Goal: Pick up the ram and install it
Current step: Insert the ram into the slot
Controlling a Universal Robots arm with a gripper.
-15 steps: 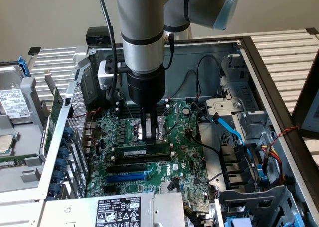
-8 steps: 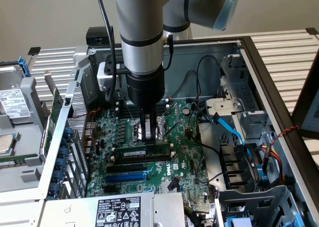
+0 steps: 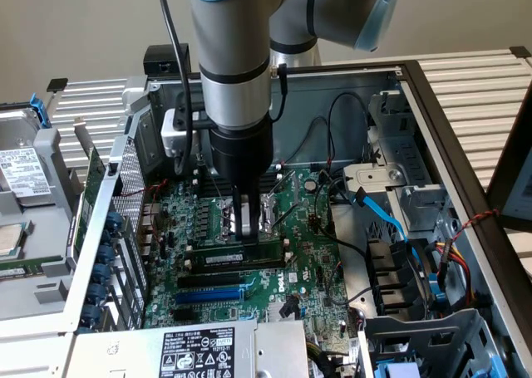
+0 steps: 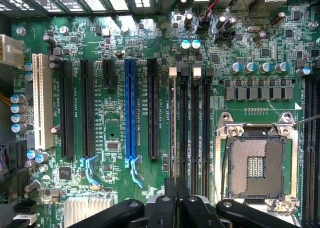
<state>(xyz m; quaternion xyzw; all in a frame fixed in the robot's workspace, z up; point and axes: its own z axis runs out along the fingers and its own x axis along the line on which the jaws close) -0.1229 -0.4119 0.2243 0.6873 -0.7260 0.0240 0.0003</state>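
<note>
The ram [image 3: 268, 250], a long green stick with black chips, stands on edge along the outermost of the black memory slots [image 4: 195, 128], beside the CPU socket [image 3: 264, 214]. My gripper [image 3: 243, 233] comes straight down on the stick's middle, fingers shut on its upper edge. From the wrist view the ram [image 4: 173, 133] appears as a thin edge running from between the closed gripper [image 4: 176, 190] toward the white latch. I cannot tell whether it is fully seated.
The blue expansion slot [image 4: 130, 107] and black slots lie next to the memory slots. The open CPU socket [image 4: 255, 163] sits on the other side. Blue and black cables [image 3: 386, 220] cross the case at the exterior view's right. The power supply [image 3: 199, 353] is in front.
</note>
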